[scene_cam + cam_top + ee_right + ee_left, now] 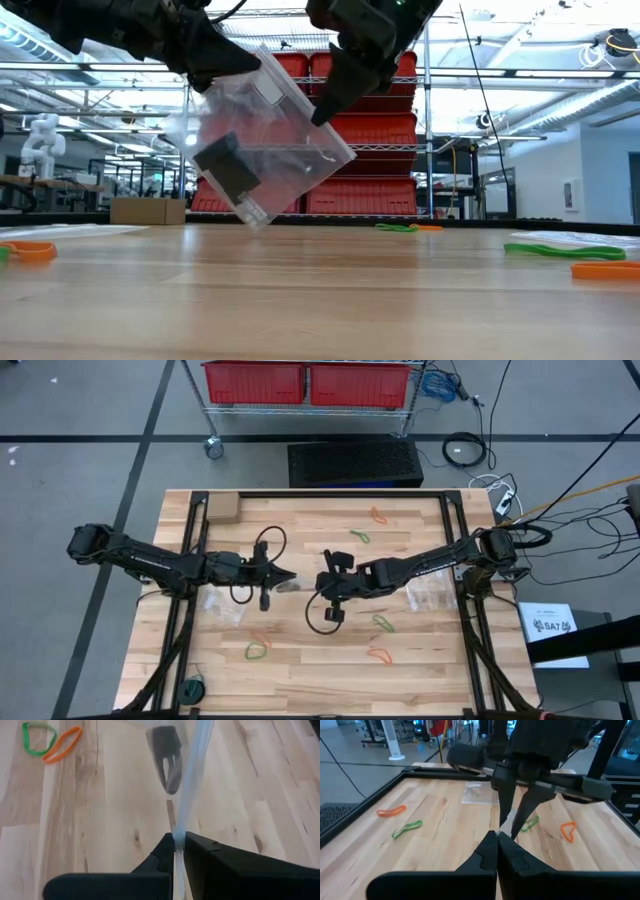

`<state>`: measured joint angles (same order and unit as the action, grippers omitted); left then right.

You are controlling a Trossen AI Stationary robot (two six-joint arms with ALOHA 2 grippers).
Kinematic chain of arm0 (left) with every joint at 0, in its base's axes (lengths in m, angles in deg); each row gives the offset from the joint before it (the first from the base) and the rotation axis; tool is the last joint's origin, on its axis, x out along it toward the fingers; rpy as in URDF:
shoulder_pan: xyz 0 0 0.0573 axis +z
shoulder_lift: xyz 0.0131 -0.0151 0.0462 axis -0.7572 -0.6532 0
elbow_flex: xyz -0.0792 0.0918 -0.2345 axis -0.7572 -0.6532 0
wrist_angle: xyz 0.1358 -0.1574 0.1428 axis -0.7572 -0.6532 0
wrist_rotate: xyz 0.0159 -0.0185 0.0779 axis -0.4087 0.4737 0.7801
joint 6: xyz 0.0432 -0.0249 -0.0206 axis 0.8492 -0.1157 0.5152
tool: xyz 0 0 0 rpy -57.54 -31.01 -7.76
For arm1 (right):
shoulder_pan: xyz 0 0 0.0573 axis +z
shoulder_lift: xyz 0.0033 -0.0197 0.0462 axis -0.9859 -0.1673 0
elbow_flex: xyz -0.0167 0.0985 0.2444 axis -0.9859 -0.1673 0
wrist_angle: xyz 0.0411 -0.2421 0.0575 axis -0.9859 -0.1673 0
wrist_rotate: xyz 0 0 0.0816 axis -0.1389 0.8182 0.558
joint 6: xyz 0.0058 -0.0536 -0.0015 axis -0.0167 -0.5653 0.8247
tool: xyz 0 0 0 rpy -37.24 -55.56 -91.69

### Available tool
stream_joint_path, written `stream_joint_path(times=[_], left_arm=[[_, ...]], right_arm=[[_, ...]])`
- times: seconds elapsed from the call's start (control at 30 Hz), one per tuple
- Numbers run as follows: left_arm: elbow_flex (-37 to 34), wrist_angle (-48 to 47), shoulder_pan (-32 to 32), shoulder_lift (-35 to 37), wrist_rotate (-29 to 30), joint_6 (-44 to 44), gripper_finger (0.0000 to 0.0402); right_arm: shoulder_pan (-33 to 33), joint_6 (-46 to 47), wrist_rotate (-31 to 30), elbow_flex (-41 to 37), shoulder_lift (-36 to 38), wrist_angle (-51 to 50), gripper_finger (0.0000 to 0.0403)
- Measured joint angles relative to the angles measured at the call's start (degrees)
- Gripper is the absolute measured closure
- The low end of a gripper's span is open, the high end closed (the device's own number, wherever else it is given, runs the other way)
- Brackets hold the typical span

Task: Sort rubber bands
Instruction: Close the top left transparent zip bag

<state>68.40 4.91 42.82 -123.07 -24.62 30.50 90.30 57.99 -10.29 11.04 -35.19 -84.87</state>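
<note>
Wooden worktop (pixel 300 670) under me, red bins (pixel 370 130) on the rack behind. My left end effector (pixel 245 65) and right end effector (pixel 325 108) each pinch an edge of one clear zip bag (pixel 265 150), held off the surface at centre. Rubber bands: green (pixel 258 652) and orange (pixel 261 640) at 7 o'clock, green (pixel 383 623) and orange (pixel 379 654) at 5 o'clock, another pair (pixel 368 526) at 1 o'clock.

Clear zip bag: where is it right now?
The clear zip bag hangs above mid-table, pinched between the left gripper and the right gripper, with a dark object inside.
</note>
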Motion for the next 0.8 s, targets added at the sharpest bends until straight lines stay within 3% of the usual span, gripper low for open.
stream_joint_path(times=[0.8], left_arm=[[0.0, -1.01, 0.02, 0.15, 0.74, 0.02, 0.0401]], right_arm=[[0.85, 2.52, 0.0, -0.04, -0.02, -6.1, 0.0396]])
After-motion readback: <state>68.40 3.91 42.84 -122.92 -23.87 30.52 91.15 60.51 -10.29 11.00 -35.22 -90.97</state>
